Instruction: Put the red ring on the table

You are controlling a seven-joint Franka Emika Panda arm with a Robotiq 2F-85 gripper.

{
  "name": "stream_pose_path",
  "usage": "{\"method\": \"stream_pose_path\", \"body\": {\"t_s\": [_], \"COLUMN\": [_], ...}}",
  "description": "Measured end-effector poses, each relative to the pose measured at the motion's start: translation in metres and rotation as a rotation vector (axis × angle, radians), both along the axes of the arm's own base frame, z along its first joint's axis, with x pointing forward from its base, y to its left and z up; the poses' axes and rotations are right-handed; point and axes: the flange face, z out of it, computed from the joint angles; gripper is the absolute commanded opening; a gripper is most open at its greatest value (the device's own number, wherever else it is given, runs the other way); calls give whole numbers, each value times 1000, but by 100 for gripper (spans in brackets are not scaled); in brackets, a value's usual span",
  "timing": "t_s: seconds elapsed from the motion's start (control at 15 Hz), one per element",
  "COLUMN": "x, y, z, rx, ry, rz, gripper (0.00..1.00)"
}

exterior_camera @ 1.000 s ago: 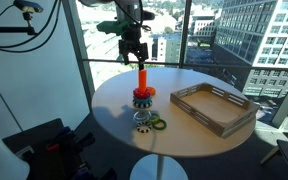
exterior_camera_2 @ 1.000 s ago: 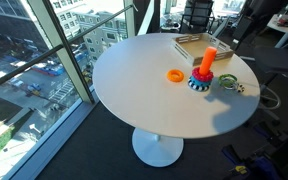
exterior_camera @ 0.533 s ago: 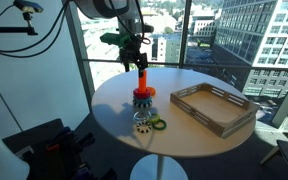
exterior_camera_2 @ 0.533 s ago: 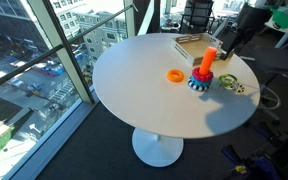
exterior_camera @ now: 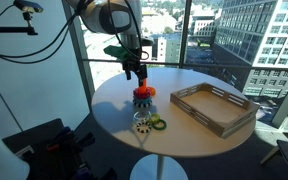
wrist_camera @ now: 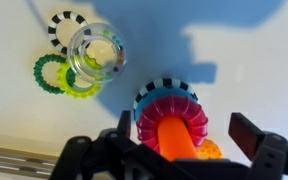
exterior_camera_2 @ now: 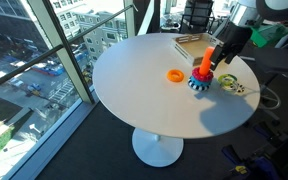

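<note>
The red ring (exterior_camera: pixel 143 93) sits low on an orange stacking peg (exterior_camera: pixel 141 80), on top of a blue and black-and-white base. It also shows in an exterior view (exterior_camera_2: pixel 201 77) and in the wrist view (wrist_camera: pixel 171 115). The peg stands on the round white table (exterior_camera: pixel 114 100) (exterior_camera_2: pixel 134 80). My gripper (exterior_camera: pixel 139 71) (exterior_camera_2: pixel 217 54) is open and empty. It hangs beside the peg, and in the wrist view its fingers (wrist_camera: pixel 184 130) straddle the peg top above the red ring.
A tan tray (exterior_camera: pixel 214 108) (exterior_camera_2: pixel 189 42) lies on the table beyond the peg. A green ring (wrist_camera: pixel 54 72), a black-and-white ring (wrist_camera: pixel 64 25) and a clear ring (wrist_camera: pixel 94 50) lie together nearby. An orange ring (exterior_camera_2: pixel 174 75) lies flat beside the base.
The gripper has come down beside the orange peg, staying open. The rings have not moved.
</note>
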Motion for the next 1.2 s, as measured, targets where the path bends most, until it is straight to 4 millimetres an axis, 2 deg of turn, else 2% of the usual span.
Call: {"method": "stream_pose_path", "body": {"t_s": [0.53, 1.2], "x": [-2, 1], "y": [12, 15], "z": [-29, -57], "rx": [-13, -25], "ry": [7, -44], "rz": [-84, -147], "gripper": [100, 100]}}
